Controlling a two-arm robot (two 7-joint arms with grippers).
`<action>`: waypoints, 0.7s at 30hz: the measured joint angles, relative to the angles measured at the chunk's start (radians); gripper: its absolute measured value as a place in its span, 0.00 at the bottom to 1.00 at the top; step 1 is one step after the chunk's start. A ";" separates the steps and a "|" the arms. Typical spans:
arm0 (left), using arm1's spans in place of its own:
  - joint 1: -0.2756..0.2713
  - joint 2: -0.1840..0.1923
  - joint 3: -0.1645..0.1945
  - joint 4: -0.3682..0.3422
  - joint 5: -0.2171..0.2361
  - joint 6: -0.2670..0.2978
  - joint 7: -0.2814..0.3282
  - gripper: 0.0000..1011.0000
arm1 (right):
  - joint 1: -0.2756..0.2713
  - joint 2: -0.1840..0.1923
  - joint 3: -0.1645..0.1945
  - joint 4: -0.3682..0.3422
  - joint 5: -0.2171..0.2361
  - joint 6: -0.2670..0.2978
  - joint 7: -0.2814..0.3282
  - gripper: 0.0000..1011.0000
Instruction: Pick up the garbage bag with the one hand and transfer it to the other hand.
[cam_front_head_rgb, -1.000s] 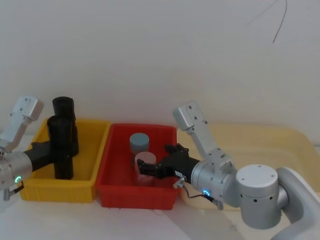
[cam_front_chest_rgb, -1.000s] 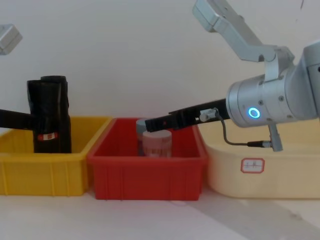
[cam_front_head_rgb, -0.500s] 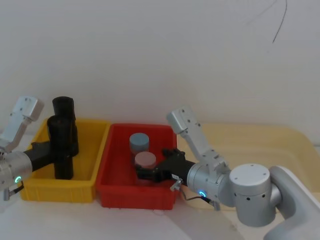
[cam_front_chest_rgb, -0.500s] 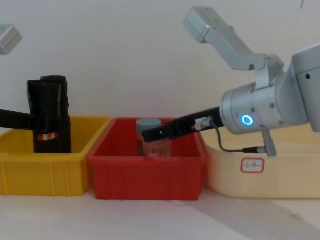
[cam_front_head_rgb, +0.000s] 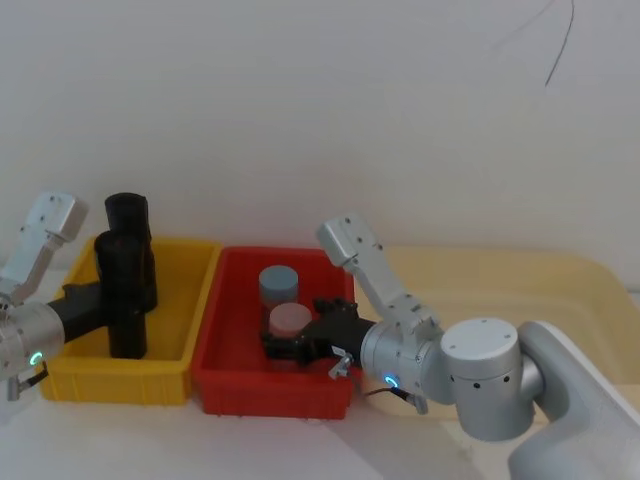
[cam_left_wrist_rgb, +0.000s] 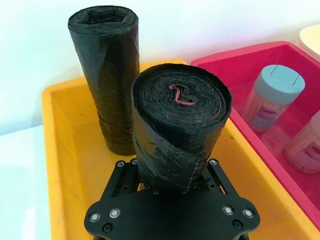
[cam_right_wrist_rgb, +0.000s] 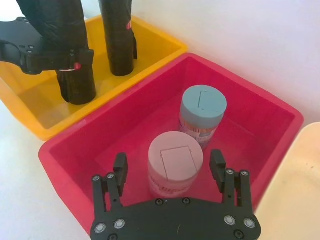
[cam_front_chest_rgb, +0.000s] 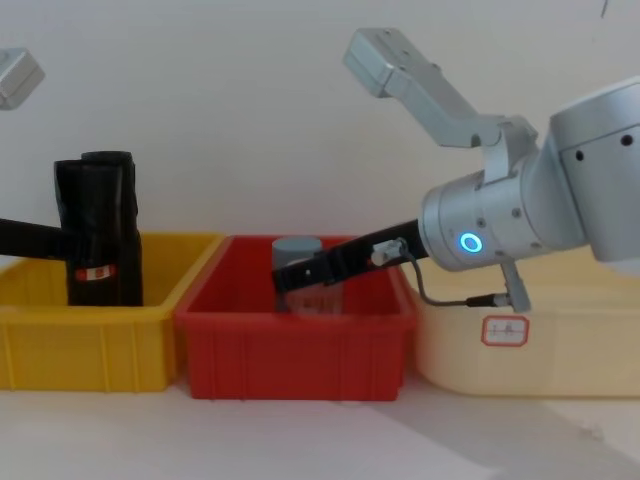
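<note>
Left wrist view is showing the left gripper clamping the garbage bag, needing a straight lift clear of the neighbouring roll toward the wide jaws of the right gripper.

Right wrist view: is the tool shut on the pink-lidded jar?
No, the right tool is open, fingers either side of the pink-lidded jar.

Garbage bag of creased glossy plastic; yellow bin smooth plastic.
</note>
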 joint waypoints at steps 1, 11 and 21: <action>0.000 0.000 0.000 0.000 0.000 0.000 0.000 0.41 | 0.002 -0.001 -0.001 0.004 -0.001 -0.001 0.001 0.99; 0.000 0.000 0.000 0.000 0.000 0.000 0.000 0.41 | 0.028 -0.021 -0.008 0.055 -0.014 -0.011 0.010 0.99; 0.000 0.000 0.000 0.000 0.000 0.000 0.000 0.41 | 0.040 -0.034 -0.008 0.087 -0.025 -0.023 0.012 0.96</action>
